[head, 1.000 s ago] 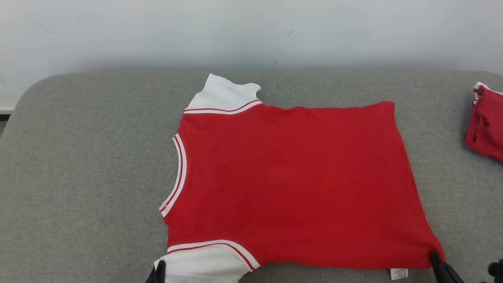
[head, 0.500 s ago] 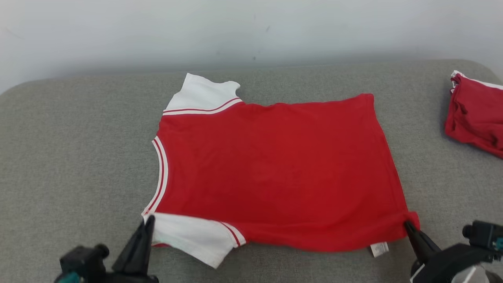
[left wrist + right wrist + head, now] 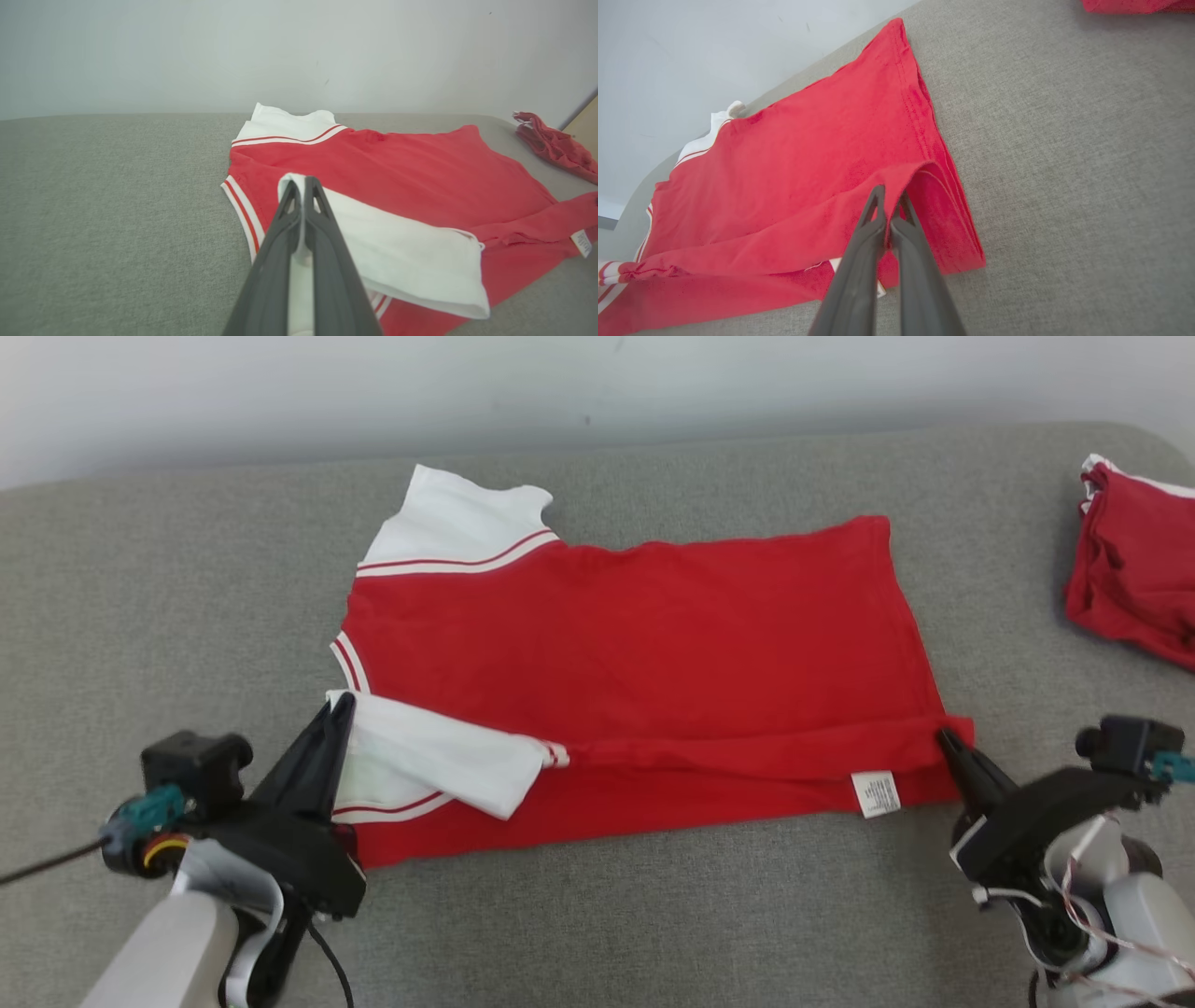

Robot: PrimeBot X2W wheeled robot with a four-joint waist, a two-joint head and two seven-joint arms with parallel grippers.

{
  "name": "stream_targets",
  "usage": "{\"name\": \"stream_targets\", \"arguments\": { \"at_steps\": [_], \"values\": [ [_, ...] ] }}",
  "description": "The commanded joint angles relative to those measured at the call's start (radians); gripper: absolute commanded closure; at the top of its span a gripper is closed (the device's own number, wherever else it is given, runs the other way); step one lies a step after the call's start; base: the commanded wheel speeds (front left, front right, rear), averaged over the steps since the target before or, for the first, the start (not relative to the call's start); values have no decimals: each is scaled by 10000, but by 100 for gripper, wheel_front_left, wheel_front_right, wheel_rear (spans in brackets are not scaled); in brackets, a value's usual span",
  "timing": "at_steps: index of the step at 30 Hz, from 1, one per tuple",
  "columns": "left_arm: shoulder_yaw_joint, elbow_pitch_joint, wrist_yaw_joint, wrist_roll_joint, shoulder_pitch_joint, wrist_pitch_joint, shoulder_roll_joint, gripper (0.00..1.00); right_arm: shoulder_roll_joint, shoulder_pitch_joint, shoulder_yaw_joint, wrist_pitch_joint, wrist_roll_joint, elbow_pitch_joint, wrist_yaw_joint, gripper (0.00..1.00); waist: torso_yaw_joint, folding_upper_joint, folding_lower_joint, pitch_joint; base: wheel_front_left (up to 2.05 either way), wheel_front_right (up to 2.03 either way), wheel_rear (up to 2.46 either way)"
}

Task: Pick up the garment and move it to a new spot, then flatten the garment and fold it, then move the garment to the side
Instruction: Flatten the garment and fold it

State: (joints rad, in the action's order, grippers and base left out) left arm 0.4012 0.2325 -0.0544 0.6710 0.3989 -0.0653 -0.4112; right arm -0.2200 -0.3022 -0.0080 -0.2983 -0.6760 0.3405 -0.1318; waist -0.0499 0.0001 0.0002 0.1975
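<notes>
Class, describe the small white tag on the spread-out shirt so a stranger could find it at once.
On the grey padded surface, find the big red shirt with white sleeves, spread in the middle. Along its folded-over near edge, close to the right gripper, sits the tag: a small white printed rectangle, the only white on that red end.

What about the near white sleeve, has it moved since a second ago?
Yes. Held in the left claw, the near sleeve has folded over the red shirt body, toward the far sleeve.
</notes>
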Motion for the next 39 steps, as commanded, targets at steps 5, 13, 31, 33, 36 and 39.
{"name": "stream_targets", "arguments": {
  "at_steps": [5,13,31,33,36,39],
  "values": [
    [267,1444,-371,-190,1246,-146,184,100,-21,-1115,393,321,-100,947,23,100,-148,-1,-2,402,0,0,0],
    [473,2925,-543,-465,2143,-1249,515,0,-364,-1795,1099,1609,-21,1766,23,0,-89,-1,-2,439,0,0,0],
    [-328,1766,215,-669,-1165,-2003,1044,0,-1585,477,1741,3149,-86,1095,23,0,284,-1,-2,-241,0,0,0],
    [-285,1761,241,-641,-1460,-2003,1039,0,-1570,535,1692,3124,-32,1063,23,0,288,-1,-2,-200,0,0,0],
    [-220,1873,235,-565,-1706,-1993,1083,0,-1602,443,1684,3145,240,1131,23,0,298,-1,-2,-127,0,0,0],
    [-189,1983,257,-554,-1731,-1947,1106,0,-1536,341,1685,3156,339,1252,23,0,310,-1,-2,-90,0,0,0]
  ]
}}
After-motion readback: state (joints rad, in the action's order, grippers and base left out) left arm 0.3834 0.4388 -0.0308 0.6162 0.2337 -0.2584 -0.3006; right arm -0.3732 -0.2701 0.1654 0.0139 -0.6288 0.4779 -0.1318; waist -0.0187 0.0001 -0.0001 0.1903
